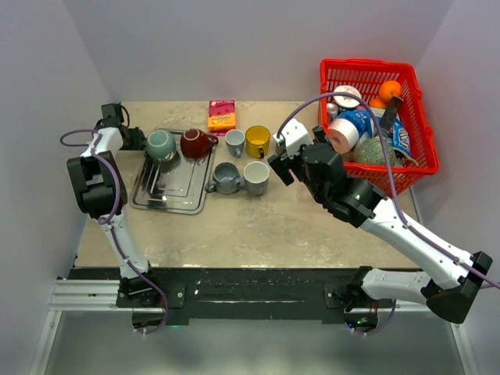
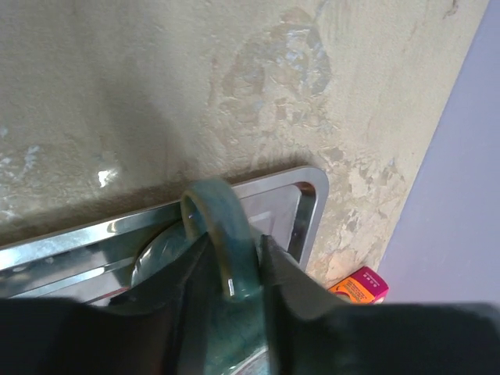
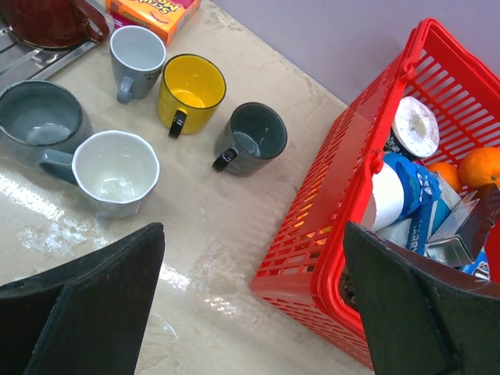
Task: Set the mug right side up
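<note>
A teal-green mug [image 1: 161, 145] sits upside down at the back of the metal tray [image 1: 184, 191]. My left gripper [image 1: 141, 139] is shut on its handle; in the left wrist view the teal handle [image 2: 226, 234] is pinched between my two dark fingers [image 2: 285, 269], over the tray's corner [image 2: 312, 187]. A dark red mug [image 1: 197, 144] lies beside it on the tray. My right gripper [image 1: 281, 160] is open and empty, hovering above the table between the upright mugs and the red basket [image 3: 391, 156].
Several upright mugs stand right of the tray: grey-blue [image 1: 234, 142], yellow [image 1: 258, 141], grey [image 1: 226, 178], white [image 1: 256, 177], and a dark grey one [image 3: 251, 137]. An orange-pink box [image 1: 222, 115] lies at the back. The red basket [image 1: 418, 129] holds groceries at the right.
</note>
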### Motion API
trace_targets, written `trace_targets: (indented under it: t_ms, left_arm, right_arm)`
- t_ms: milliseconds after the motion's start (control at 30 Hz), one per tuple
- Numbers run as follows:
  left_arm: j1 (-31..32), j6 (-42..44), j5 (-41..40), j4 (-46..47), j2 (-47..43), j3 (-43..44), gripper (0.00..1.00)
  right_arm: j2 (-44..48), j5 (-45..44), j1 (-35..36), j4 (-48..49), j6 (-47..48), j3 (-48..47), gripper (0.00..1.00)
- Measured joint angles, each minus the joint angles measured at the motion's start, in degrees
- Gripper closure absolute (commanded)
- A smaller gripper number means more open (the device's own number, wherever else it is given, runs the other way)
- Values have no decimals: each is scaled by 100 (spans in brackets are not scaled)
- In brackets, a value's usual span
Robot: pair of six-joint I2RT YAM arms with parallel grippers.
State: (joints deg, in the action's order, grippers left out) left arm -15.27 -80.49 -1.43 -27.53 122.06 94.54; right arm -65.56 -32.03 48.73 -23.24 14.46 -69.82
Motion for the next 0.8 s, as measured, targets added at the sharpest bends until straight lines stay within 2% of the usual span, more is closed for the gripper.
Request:
trace_targets:
  t_ms: [33, 67, 100, 400, 500, 800]
  left_arm:
    - [0, 15, 24, 15, 0, 17, 92]
    - [2, 35, 50, 39, 9, 28, 99]
    - [0, 44, 87, 55, 22, 44, 100]
    - [2, 378, 275, 317, 28, 92, 100]
    - [4, 640, 369, 612, -153, -205, 100]
    - [122, 2238, 796, 767, -1427, -1261, 100]
  right_arm:
    - [24, -2, 0, -4, -9, 0, 1]
    - [48, 0, 0, -11, -15, 0, 1]
    - [72, 0, 0, -11, -31, 0, 1]
    - [208, 50, 0, -144, -160, 0, 1]
    - [210, 199, 0, -177, -214, 0, 1]
    - [162, 1095, 0, -164, -638, -55, 1]
